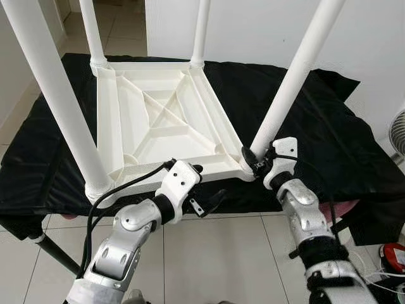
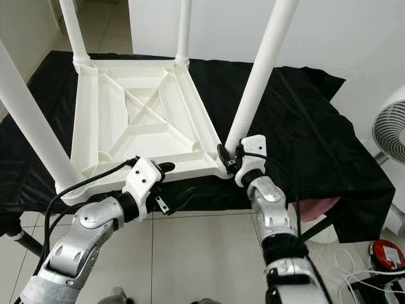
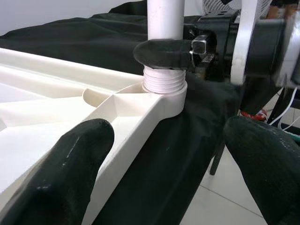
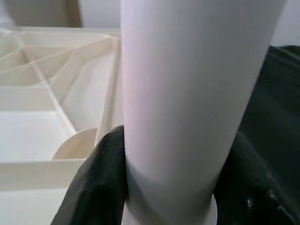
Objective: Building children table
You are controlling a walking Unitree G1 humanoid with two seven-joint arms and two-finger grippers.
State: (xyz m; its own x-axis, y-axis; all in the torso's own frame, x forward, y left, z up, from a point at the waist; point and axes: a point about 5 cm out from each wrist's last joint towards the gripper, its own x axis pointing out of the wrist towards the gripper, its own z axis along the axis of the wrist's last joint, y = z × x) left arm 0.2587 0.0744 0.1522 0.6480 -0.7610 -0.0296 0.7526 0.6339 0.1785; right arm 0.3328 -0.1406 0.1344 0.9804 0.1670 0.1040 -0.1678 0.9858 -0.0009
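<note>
A white plastic children's table (image 1: 158,120) lies upside down on a black cloth (image 1: 329,126), with its legs pointing up. My right gripper (image 1: 253,163) is shut on the near right leg (image 1: 291,82) just above its corner socket. The right wrist view has that leg (image 4: 187,93) between both fingers (image 4: 93,187). In the left wrist view the leg's threaded end (image 3: 164,82) stands partly out of the socket. My left gripper (image 1: 205,185) is open at the table's front rim, left of that corner, and holds nothing.
The near left leg (image 1: 57,95) rises close to my left arm, and two far legs (image 1: 92,31) stand at the back. A fan (image 2: 386,126) stands at the right. A red object (image 2: 387,253) and cables lie on the tiled floor.
</note>
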